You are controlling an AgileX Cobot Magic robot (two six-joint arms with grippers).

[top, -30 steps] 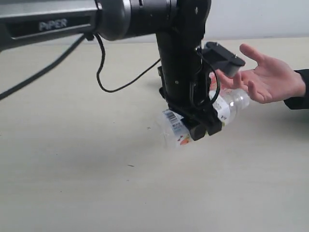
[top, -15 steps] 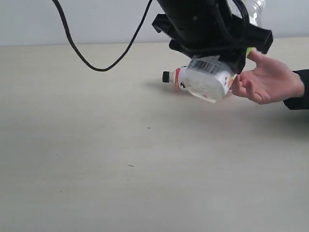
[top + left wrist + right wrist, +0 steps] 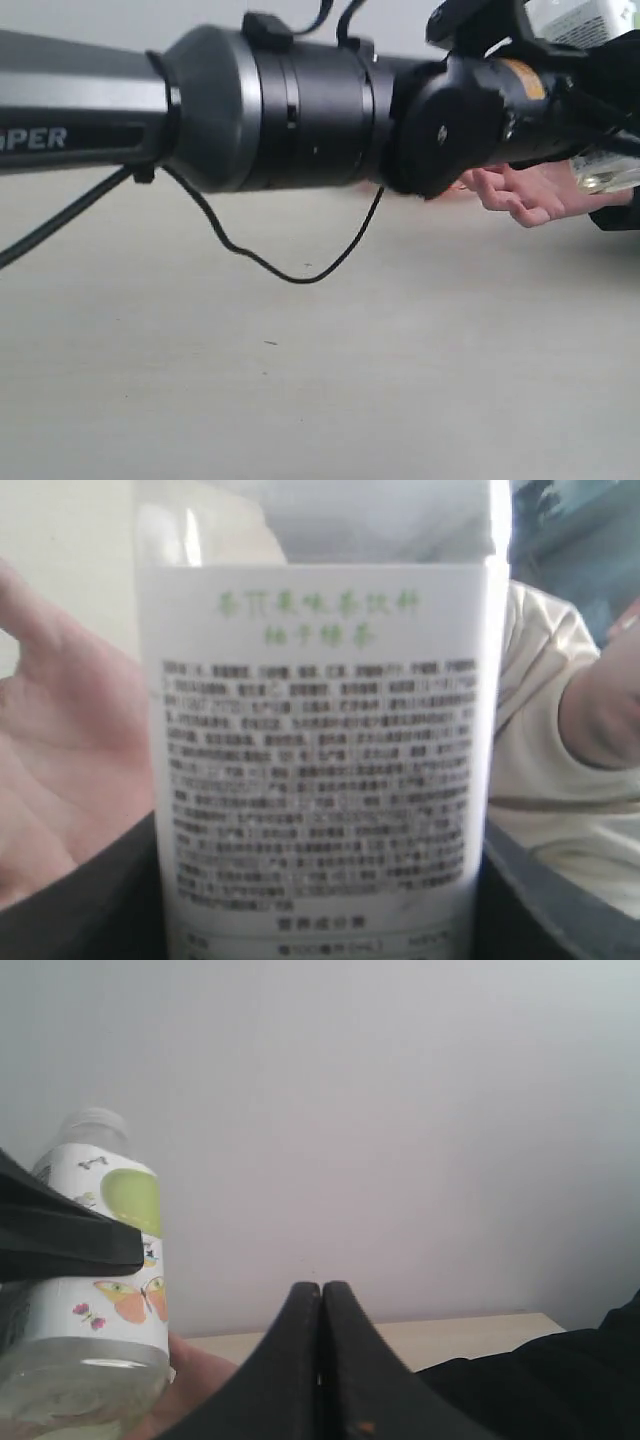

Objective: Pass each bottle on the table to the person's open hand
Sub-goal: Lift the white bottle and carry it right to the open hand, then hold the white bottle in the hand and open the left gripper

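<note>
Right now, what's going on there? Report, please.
Left gripper shut on bottle, over the open hand. Right gripper shut, empty. Left arm hides much of the upper exterior view.

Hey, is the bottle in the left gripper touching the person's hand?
Cannot tell. In the right wrist view the bottle overlaps the hand, but no view shows plain contact or a gap.

Figure: one bottle (image 3: 105,1315) in view. It is clear plastic with a pale cap and a white label bearing a green fruit, butterflies, green characters and dense black print. It stands upright, raised off the table (image 3: 300,380), base just over the open hand (image 3: 527,192); contact indeterminate.
</note>
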